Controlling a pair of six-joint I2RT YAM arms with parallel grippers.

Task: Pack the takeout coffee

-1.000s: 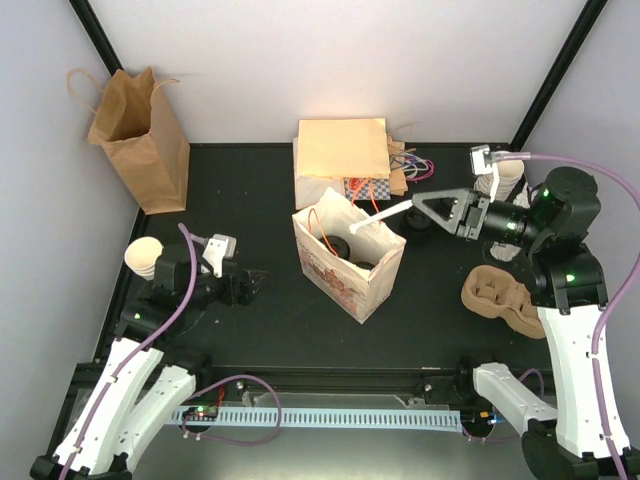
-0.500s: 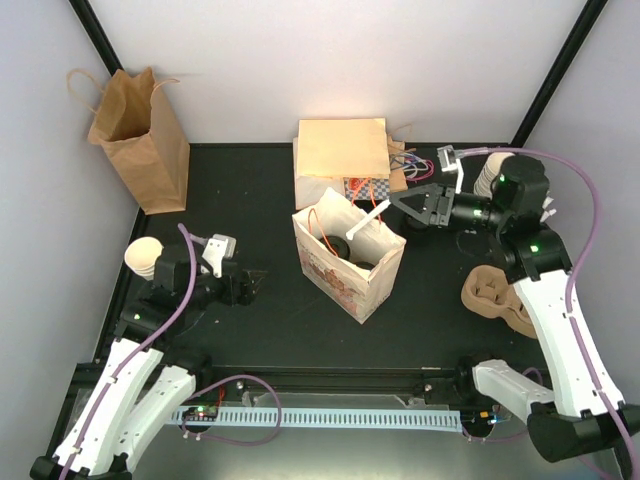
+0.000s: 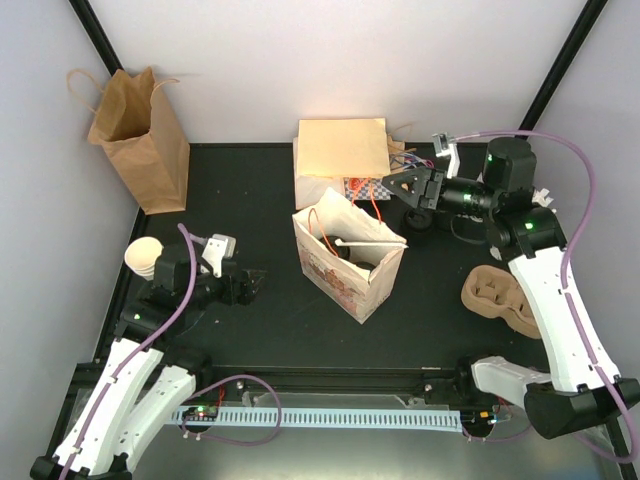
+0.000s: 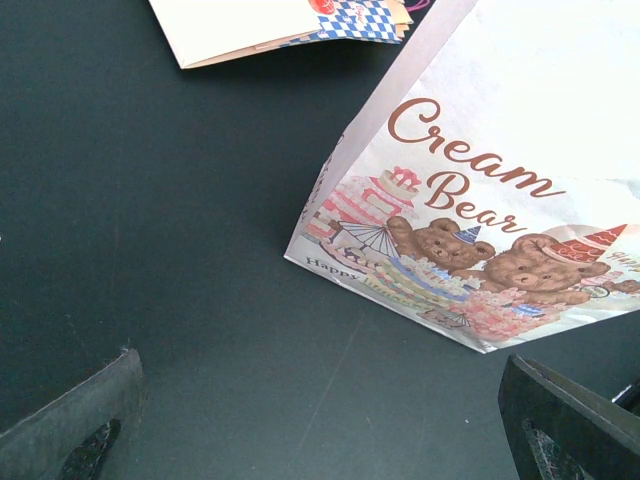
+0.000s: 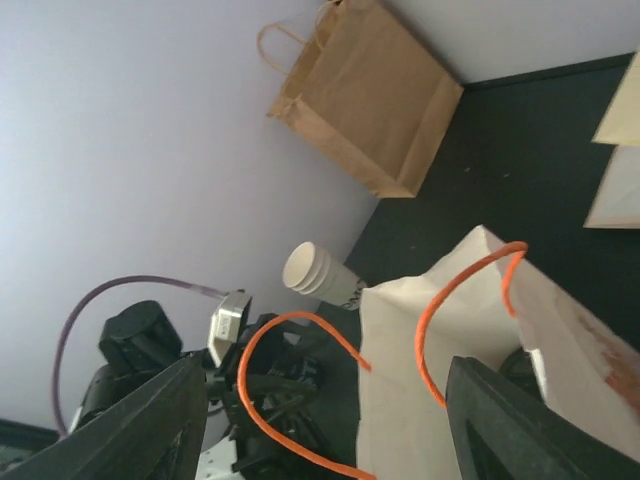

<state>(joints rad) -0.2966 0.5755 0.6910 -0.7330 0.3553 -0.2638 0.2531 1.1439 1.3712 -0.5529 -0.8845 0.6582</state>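
Note:
The white "Cream Bear" bag point(image 3: 340, 275) stands open mid-table, orange handles up. Deep inside it shows a dark round shape point(image 3: 343, 256), which looks like the takeout coffee's black lid; the cup body is hidden. A thin white stick point(image 3: 372, 241) lies across the bag's mouth. My right gripper point(image 3: 395, 187) hovers behind and right of the bag, open and empty; its wrist view looks past the gripper point(image 5: 330, 430) onto the bag point(image 5: 450, 340). My left gripper point(image 3: 255, 283) rests low, left of the bag, open, with the bag's printed side point(image 4: 480, 200) ahead of the gripper point(image 4: 320, 430).
A tall brown paper bag point(image 3: 140, 140) stands at the back left. Flat bags point(image 3: 342, 155) lie behind the white one. Stacked lidless cups point(image 3: 145, 257) sit by the left arm. A cardboard cup carrier point(image 3: 500, 298) lies at the right.
My right gripper held the white stick over the bag, then opened and drew back toward the rear. The stick now lies on the bag's mouth. The left arm has not moved.

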